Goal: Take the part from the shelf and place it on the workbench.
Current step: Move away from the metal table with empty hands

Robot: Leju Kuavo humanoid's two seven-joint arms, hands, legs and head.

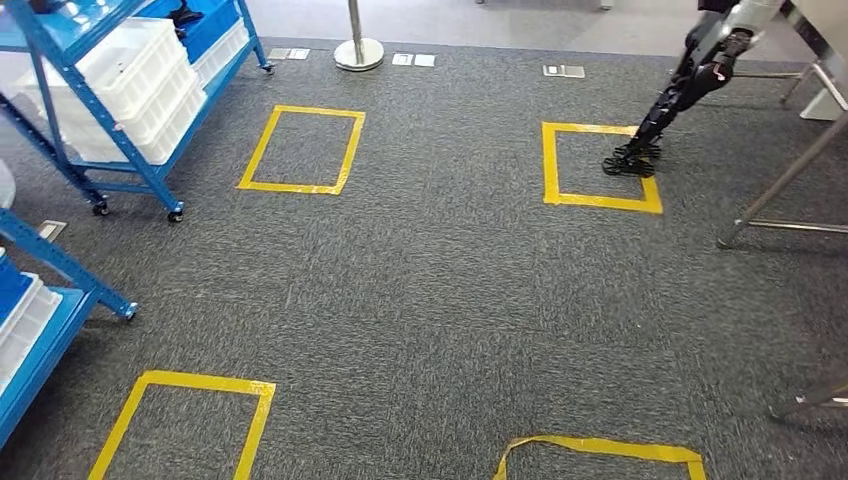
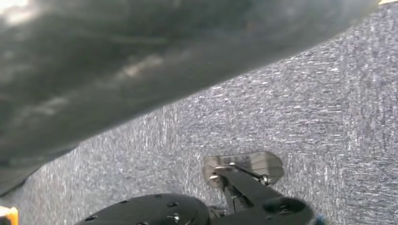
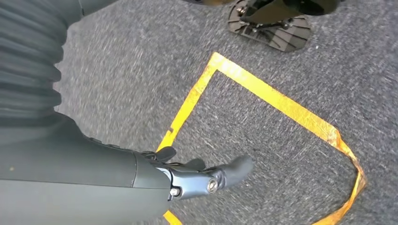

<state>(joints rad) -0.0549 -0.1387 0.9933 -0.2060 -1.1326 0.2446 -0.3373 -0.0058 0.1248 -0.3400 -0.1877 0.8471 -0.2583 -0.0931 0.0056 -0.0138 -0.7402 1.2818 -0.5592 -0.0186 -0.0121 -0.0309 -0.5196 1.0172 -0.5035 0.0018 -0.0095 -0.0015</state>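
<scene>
Grey flecked carpet [image 1: 450,300] underfoot, marked with yellow tape squares [image 1: 303,150]. Landmark: blue steel wheeled shelf [image 1: 120,130], far left in the head view, stacked with white plastic bins [image 1: 135,65] and blue bins above them. Part not made out as such; judged to sit in one of those bins. Small dark object [image 1: 185,15] at the shelf's top tier, cut off by the frame edge, too little shown to name or to read a long axis. Slanted bare-metal workbench legs [image 1: 790,175] well apart from the shelf, on the opposite side of the carpet. Right hand [image 3: 206,176] hanging low over a corner of yellow tape [image 3: 281,105], empty, thumb and dark fingers loosely apart, far from the shelf. Dark blurred mass [image 2: 117,70] pressed close to the left wrist camera; left hand's fingers not made out, so apart or together cannot be told. Shelf ahead and to the left: by side, left hand judged the nearer. Nothing taken yet; a walk and a turn toward the shelf likely needed before any reach, then a full crossing of the carpet to the bench.
</scene>
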